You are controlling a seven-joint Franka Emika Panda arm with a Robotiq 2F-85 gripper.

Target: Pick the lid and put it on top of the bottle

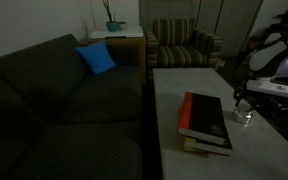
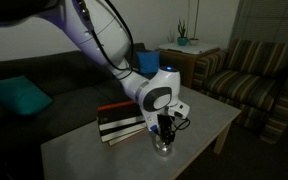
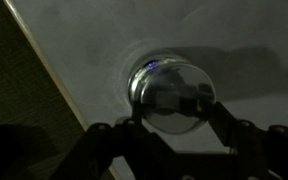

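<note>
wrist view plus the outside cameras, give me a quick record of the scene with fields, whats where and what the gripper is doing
setting: dim living room, pale table, dark sofa
gripper: right over the bottle, jaws closed on the sides of the lid
lid: at the bottle's mouth; cannot tell if it is seated
bottle: upright on the table, near the stacked books
task state: lid not yet released

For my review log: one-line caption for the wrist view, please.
Gripper straddling the glassy round bottle on the pale table.
</note>
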